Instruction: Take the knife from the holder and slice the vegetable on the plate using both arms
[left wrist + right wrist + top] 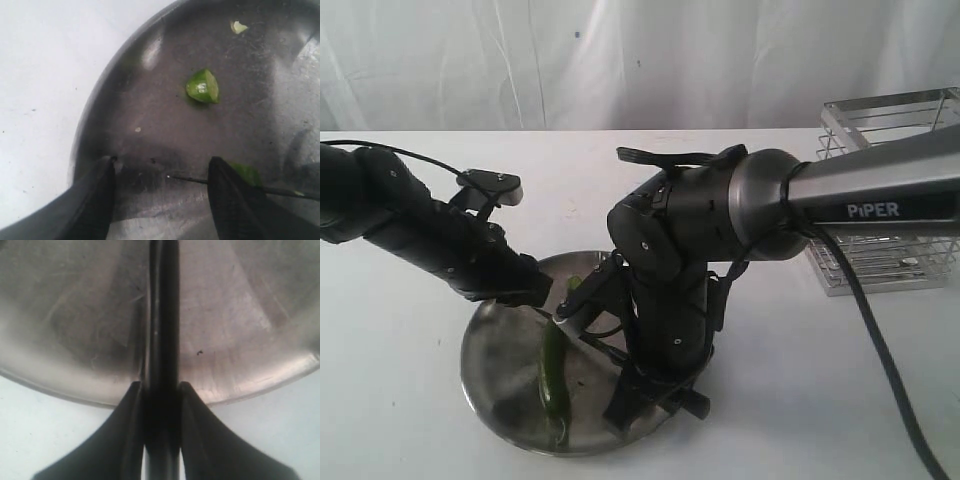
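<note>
Right wrist view shows the right gripper [161,390] pinching the knife [162,315], whose dark length runs out from between the fingers over the plate [75,315]. Left wrist view shows the left gripper [162,192] spread wide just above the plate, a cut green piece [203,86] lying beyond its fingertips. Exterior view shows the vegetable [553,370] on the plate between both arms, the holder [895,190] well apart.

Dark green vegetable [553,375] lying on steel plate [490,385]; cut piece [203,86] apart; wire holder [890,190] upright
</note>
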`<state>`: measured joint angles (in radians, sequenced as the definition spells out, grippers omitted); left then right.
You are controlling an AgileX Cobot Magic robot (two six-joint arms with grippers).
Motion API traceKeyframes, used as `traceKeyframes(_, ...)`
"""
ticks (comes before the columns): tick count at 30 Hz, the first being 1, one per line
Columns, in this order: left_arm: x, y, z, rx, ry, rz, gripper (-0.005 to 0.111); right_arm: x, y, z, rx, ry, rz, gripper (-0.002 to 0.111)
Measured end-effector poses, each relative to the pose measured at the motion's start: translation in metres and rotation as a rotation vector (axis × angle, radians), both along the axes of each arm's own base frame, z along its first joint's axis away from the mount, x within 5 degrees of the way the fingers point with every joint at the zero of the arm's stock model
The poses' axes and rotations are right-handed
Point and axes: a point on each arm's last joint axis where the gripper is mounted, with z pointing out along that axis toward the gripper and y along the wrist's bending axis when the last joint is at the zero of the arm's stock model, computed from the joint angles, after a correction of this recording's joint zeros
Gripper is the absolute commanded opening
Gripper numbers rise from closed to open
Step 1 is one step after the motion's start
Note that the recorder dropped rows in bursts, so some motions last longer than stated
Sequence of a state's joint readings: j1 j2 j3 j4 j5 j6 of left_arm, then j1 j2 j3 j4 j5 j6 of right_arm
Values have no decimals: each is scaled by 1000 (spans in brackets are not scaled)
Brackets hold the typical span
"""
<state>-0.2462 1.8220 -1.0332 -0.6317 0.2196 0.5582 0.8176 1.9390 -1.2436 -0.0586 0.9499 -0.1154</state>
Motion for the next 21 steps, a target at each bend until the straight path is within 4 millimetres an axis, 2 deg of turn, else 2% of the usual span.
traceKeyframes(4, 2, 0, -18, 11, 46, 3, 59, 0, 0, 0, 1, 1, -1, 0)
traceKeyframes(8, 5, -1, -26, 14, 64, -4, 59, 0, 0, 0, 1, 1, -1, 0)
traceKeyframes(13, 5, -2, -23, 9, 57, -8, 59, 0, 0, 0, 1, 1, -1, 0)
traceKeyframes(21, -2, -1, -2, 2, 14, -29, 59, -1, 0, 0, -5, 6, -1, 0)
